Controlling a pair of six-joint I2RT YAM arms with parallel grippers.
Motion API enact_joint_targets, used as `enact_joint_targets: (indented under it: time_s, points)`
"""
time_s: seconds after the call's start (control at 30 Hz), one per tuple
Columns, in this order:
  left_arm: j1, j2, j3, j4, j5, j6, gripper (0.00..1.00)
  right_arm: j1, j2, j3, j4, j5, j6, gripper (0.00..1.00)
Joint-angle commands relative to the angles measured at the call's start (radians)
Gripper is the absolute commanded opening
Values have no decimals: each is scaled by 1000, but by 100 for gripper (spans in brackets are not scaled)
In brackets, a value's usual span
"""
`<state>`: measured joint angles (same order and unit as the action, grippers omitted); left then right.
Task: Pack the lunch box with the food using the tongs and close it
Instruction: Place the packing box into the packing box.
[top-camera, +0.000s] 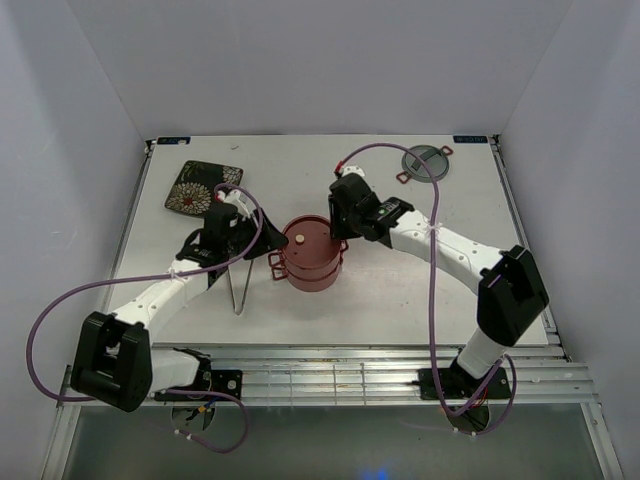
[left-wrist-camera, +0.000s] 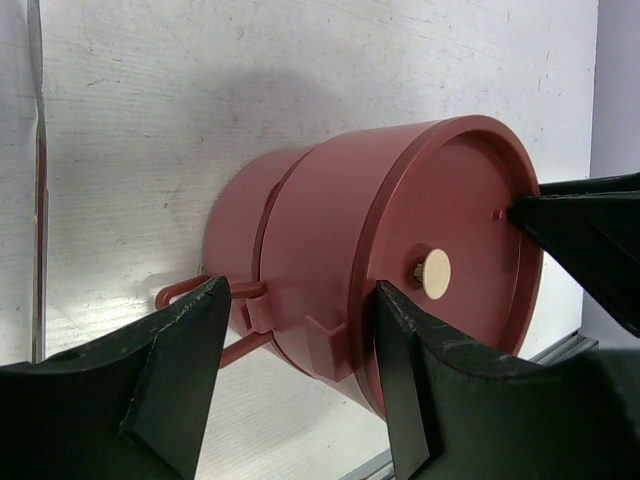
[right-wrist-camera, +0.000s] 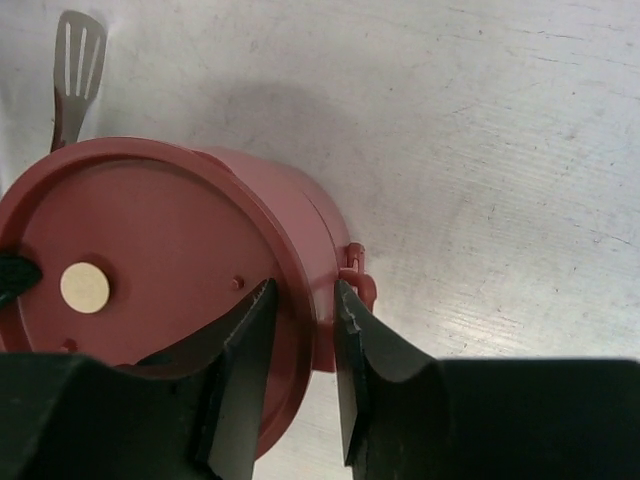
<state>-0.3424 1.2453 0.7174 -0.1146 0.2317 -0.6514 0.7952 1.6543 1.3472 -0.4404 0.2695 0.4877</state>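
Left pincer (left-wrist-camera: 301, 285) stands wide open at the left side of the lunch box (top-camera: 312, 258). Its two dark fingers (left-wrist-camera: 180, 370) are spread apart, and the box's side clasp and looped handle (left-wrist-camera: 185, 292) show in the gap between them. Whether either finger touches the box cannot be told. Behind that arm, at the far left corner of the tabletop (top-camera: 400, 300), lies a dark patterned square plate (top-camera: 200, 187). Just in front of the left pincer the tongs (top-camera: 238, 285) rest flat on the tabletop, with the joined end toward the arm bases and the slim arms running away under the wrist, near the box but apart from it.

The lunch box sits upright near the middle of the tabletop. Its two dark-red bowls are stacked and a flat red disc lid (right-wrist-camera: 150, 250) with a small cream knob (right-wrist-camera: 85, 287) is on top. The right pincer (right-wrist-camera: 305, 290) reaches in from the box's right side, its jaws narrowly parted astride the lid's rim, one finger over the lid and the other outside the wall. Whether they pinch the rim or only bracket it cannot be told. Well apart, at the far right of the tabletop, lies the grey metal lid (top-camera: 427, 160).
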Motion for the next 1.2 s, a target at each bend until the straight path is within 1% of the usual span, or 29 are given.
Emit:
enact_joint_targets:
  time_s: [0.0,0.07,0.2,0.37,0.63,0.77,0.87,0.93,1.0,1.1,1.17]
  points:
    - [-6,-10,31,-28,-20,12,69,1,13,26,22,-81,-35,34]
    - [-4,-9,42,-48,-34,21,70,-1,19,27,20,-90,-47,31]
    - [-4,8,62,-59,-48,27,71,-11,35,46,-15,-96,-66,19]
    - [-4,39,71,-59,-49,36,71,-21,47,53,-18,-118,-103,17]
    - [-6,31,70,-59,-63,39,71,-24,79,98,-40,-133,-132,27]
    - [-4,13,74,-69,-68,41,71,-36,53,105,-41,-130,-141,40]
    - [-4,0,76,-83,-72,41,71,-51,26,109,-41,-138,-150,44]
    - [-4,-7,74,-86,-74,41,71,-62,10,110,-41,-153,-159,50]
    - [-4,-12,74,-94,-86,39,71,-77,-19,104,-41,-151,-162,53]
    - [-4,-32,79,-112,-126,33,75,-118,-66,83,-40,-145,-159,57]
    - [-4,-50,91,-135,-155,29,80,-152,-100,72,-32,-133,-158,61]
